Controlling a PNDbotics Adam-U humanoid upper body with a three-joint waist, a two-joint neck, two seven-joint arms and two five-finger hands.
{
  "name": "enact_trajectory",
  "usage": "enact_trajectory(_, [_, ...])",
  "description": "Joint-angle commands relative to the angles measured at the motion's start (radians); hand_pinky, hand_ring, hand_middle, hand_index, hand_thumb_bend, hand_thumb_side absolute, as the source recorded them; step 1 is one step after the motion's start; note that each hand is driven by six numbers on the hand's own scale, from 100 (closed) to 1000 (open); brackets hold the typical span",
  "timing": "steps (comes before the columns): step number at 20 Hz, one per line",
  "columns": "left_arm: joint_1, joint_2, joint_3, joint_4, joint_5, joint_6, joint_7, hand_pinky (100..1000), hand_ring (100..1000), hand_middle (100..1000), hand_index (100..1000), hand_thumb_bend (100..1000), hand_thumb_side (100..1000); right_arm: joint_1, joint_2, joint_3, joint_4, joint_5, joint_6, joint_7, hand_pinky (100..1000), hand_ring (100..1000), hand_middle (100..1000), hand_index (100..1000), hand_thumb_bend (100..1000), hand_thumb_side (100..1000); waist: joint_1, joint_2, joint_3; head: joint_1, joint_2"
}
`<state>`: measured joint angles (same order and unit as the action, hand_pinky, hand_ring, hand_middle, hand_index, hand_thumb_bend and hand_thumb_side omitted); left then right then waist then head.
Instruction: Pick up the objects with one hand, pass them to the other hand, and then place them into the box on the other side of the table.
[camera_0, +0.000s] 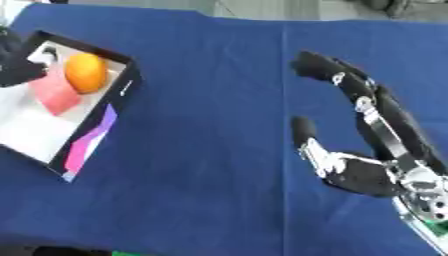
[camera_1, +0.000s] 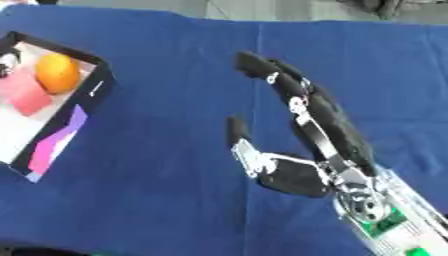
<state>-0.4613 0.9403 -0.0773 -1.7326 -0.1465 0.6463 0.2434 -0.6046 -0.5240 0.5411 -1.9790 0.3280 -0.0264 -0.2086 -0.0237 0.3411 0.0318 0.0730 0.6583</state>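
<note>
Blue cloth covers the table (camera_0: 201, 75), and on it we see only the box (camera_0: 128, 80) at the left edge, holding an orange (camera_0: 86, 72) and a pink block (camera_0: 54, 94) just beside it, both toward the box's far end. Our right hand (camera_1: 293, 175) hangs over the middle-right of the table with its fingers (camera_1: 280, 77) stretched long and the thumb (camera_1: 236, 131) spread well away, so it is wide open and holds nothing; it does not touch the cloth. A dark shape at the box's far left corner may be our left hand (camera_0: 16, 62), but we cannot tell how its fingers stand. We judge the placing done, since no loose object shows. To finish well, we should draw both hands clear without nudging the box.
</note>
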Motion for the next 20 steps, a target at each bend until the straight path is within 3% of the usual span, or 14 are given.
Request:
enact_trajectory(1, [0.011, 0.001, 0.022, -0.12, 0.202, -0.077, 0.159, 713, 673, 664, 818, 186, 752, 0.014, -0.067, -0.073, -0.021, -0.036, 0.033, 0.011, 877, 843, 820, 916, 100, 626, 0.008, -0.027, -0.005, -0.049, 0.009])
enact_trajectory(5, [0.038, -0.042, 0.011, -0.229, 0.334, -0.143, 0.258, 738, 726, 737, 879, 269, 760, 0.087, -0.17, -0.197, -0.021, -0.109, 0.131, 0.142, 886, 855, 833, 919, 100, 706, 0.011, -0.031, -0.022, -0.099, 0.021])
enact_trajectory(8, [0.044, -0.079, 0.013, -0.263, 0.357, -0.181, 0.278, 753, 747, 763, 906, 320, 769, 0.152, -0.256, -0.304, -0.021, -0.127, 0.174, 0.243, 895, 873, 854, 932, 100, 641, 0.015, -0.033, -0.034, -0.127, 0.025])
enact_trajectory(13, [0.059, -0.109, 0.018, -0.267, 0.35, -0.234, 0.288, 757, 752, 768, 903, 334, 754, 0.278, -0.383, -0.445, -0.021, -0.06, 0.188, 0.357, 912, 904, 879, 950, 100, 512, 0.025, -0.032, -0.049, -0.185, 0.029])
enact_trajectory(20, [0.083, -0.147, 0.04, -0.267, 0.333, -0.268, 0.309, 749, 745, 761, 902, 326, 741, 0.391, -0.476, -0.58, -0.021, 0.026, 0.239, 0.507, 924, 925, 891, 955, 100, 556, 0.037, -0.032, -0.061, -0.237, 0.027])
